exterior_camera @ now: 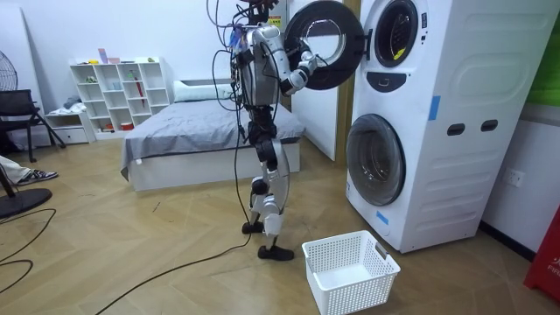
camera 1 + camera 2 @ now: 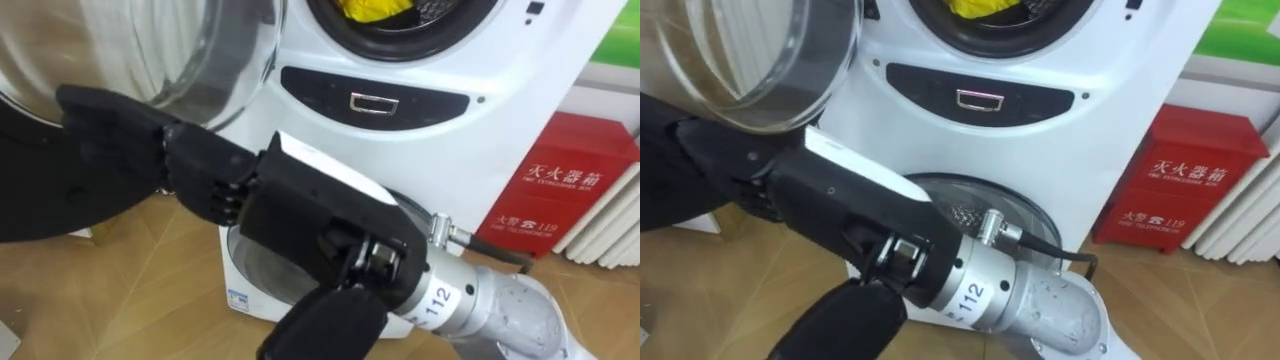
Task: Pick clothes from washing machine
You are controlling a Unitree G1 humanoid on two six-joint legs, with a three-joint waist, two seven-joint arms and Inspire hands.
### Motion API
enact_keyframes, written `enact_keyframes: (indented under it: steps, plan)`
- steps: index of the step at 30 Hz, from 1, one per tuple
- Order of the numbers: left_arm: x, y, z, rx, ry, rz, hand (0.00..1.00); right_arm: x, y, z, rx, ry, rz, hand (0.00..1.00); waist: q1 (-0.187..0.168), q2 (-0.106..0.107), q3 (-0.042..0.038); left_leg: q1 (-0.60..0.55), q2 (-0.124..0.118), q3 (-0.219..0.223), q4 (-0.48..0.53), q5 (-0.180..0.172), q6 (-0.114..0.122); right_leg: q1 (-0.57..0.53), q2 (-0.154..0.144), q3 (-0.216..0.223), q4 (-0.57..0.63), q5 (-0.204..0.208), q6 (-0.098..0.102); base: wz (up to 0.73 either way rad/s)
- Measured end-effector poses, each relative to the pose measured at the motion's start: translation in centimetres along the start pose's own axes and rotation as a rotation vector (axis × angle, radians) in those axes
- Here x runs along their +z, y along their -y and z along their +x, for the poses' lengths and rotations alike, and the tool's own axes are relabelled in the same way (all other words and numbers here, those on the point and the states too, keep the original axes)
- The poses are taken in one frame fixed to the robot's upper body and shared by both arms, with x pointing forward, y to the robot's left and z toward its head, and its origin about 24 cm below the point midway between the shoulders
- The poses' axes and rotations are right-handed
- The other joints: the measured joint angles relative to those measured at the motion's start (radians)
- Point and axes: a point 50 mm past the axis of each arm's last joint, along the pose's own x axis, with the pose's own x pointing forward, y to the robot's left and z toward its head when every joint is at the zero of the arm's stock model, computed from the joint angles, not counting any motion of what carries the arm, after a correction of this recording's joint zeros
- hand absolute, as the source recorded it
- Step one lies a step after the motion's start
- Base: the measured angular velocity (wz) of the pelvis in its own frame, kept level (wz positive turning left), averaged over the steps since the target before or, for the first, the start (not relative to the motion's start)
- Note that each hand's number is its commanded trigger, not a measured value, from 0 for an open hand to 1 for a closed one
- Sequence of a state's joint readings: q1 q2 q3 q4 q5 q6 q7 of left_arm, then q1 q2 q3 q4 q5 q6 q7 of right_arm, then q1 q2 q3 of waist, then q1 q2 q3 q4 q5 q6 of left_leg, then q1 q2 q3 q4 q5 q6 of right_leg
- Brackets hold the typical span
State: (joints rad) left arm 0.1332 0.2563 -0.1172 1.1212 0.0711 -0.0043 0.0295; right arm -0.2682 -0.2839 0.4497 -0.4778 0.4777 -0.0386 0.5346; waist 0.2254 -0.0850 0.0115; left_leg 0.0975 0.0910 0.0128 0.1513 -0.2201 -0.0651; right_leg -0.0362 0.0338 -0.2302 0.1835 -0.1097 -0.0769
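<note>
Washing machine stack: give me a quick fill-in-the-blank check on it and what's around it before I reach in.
1. The door of the upper washing machine stands ___.
2. The cloth lying inside that machine is ___ in colour.
3. The white basket on the floor in front of the lower washing machine is ___.
4. The hand raised beside the door is the robot's ___ one.

Missing words: open; yellow; empty; right.

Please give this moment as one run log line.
right hand: fingers straight at open round glass door of white washing machine | yellow cloth: inside machine | white plastic basket: on floor
</note>
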Motion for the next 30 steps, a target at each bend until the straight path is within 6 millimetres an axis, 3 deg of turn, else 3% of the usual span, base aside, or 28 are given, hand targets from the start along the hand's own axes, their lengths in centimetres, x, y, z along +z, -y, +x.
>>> enact_keyframes:
  steps: [8, 13, 17, 22, 30]
  plan:
    - [-0.2, -0.2, 0.0, 0.01, -0.017, -0.04, 0.0, -3.6, 0.2, -3.3, -0.024, -0.308, -0.09, 0.0, -0.014, -0.005, -0.0031, 0.001, 0.0, 0.009, 0.001, 0.0, 0.0, 0.0, 0.001, 0.006, 0.0, 0.0, 0.0, 0.0]
    - [-0.8, -0.8, 0.0, 0.033, -0.058, -0.102, 0.0, -6.2, 2.1, -7.3, -0.09, -0.615, -0.171, 0.0, -0.038, -0.024, -0.0089, 0.001, 0.0, 0.008, 0.001, 0.001, 0.001, 0.004, -0.001, 0.0, -0.001, 0.0, 0.001, 0.04]
    - [-0.9, -1.1, -0.1, 0.036, -0.063, -0.096, 0.0, -5.7, 4.4, -9.5, -0.165, -0.737, -0.293, 0.0, -0.063, -0.034, -0.0056, 0.0, -0.001, 0.009, 0.0, 0.003, 0.005, 0.005, -0.006, -0.01, 0.0, -0.001, 0.002, 0.04]
    - [-1.0, -1.6, -0.2, 0.089, -0.055, -0.139, 0.0, -4.7, 6.1, -10.6, -0.281, -0.795, -0.407, 0.0, -0.085, -0.041, -0.0029, 0.006, 0.0, 0.012, 0.001, 0.003, 0.005, 0.019, -0.002, -0.008, -0.012, 0.001, 0.003, 0.01]
    - [-1.0, -1.0, -0.3, 0.126, -0.051, -0.168, 0.0, -2.3, 8.6, -11.5, -0.55, -0.722, -0.512, 0.0, -0.084, -0.027, 0.0046, 0.019, 0.0, 0.024, -0.001, 0.003, 0.005, 0.032, -0.002, -0.005, -0.017, 0.0, 0.004, 0.0]
